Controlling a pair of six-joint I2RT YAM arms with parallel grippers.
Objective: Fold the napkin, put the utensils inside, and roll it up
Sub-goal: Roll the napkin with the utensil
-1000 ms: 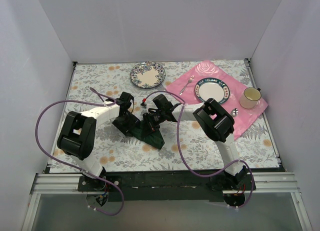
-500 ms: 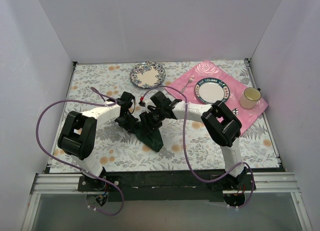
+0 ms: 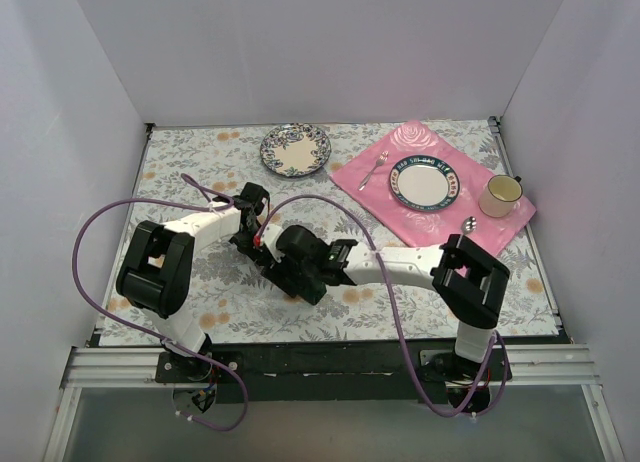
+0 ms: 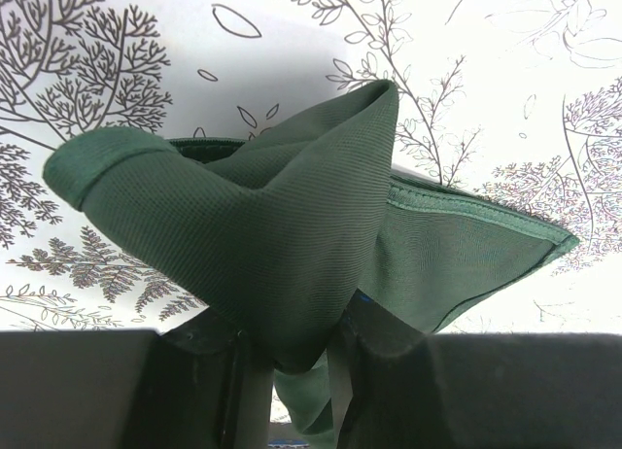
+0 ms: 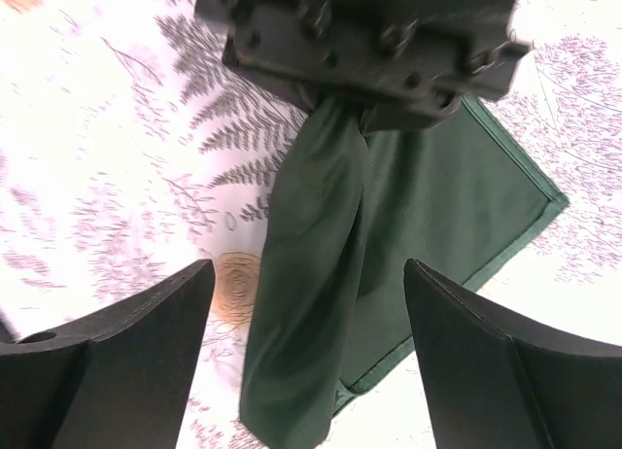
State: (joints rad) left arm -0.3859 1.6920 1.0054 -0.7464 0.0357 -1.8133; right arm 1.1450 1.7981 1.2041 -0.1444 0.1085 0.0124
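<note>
The dark green napkin (image 3: 308,294) lies bunched on the floral tablecloth, left of centre. My left gripper (image 3: 258,247) is shut on a raised fold of the napkin (image 4: 253,235), which is pinched between the jaws of that left gripper (image 4: 292,371). My right gripper (image 3: 292,272) hovers low just in front of it, jaws wide open. In the right wrist view the right gripper (image 5: 308,266) straddles a long hanging fold of the napkin (image 5: 311,352) without touching it, and the left gripper (image 5: 369,41) holds the cloth above. The utensils are on the pink placemat.
A floral plate (image 3: 296,149) sits at the back. At the back right a pink placemat (image 3: 400,214) carries a teal-rimmed plate (image 3: 424,183), a yellow cup (image 3: 501,195), a silver fork (image 3: 375,169) and a silver spoon (image 3: 470,223). White walls enclose the table.
My right gripper has opened, let go of the napkin and risen a little. My left gripper has closed on the napkin's fold.
</note>
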